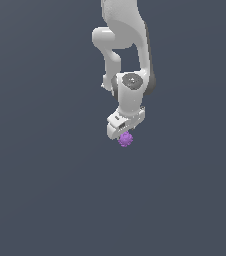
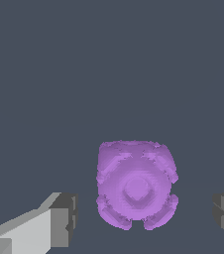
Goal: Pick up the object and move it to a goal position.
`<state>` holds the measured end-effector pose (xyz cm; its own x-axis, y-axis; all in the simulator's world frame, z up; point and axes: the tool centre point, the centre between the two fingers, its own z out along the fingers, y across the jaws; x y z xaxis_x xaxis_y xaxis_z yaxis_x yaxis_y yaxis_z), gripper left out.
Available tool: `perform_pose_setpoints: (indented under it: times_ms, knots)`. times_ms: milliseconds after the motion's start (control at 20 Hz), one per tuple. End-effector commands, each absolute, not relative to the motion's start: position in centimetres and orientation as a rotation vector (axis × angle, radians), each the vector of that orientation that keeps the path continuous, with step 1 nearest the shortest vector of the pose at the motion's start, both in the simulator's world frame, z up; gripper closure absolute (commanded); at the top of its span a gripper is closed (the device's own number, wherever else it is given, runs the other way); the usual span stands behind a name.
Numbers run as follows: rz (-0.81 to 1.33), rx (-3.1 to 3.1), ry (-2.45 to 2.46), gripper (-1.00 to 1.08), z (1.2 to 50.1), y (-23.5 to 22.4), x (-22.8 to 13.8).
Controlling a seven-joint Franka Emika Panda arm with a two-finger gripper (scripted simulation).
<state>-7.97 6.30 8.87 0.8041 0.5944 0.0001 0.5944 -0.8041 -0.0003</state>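
The claw (image 2: 143,216) stood open, its two fingers (image 2: 59,221) spread wide on either side of the purple lump (image 2: 135,184) with clear gaps between pads and lump, gripping nothing. In the exterior view the arm (image 1: 127,60) reached down, and the lump (image 1: 125,139) sat just beneath the claw (image 1: 125,131) on the grey surface (image 1: 45,190).
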Motion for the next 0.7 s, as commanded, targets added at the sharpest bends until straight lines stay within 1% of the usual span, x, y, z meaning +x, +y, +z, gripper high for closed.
perform_pose_setpoints:
  times_ms: [0, 400, 650]
  knots:
    - [0.001, -2.983, -0.984, -0.92, 8.5, 6.3, -8.0]
    - [0.0, -2.981, -0.992, -0.92, 5.0, 6.4, -8.2]
    - [0.0, -2.98, -0.993, -0.92, 4.0, 6.3, -8.1]
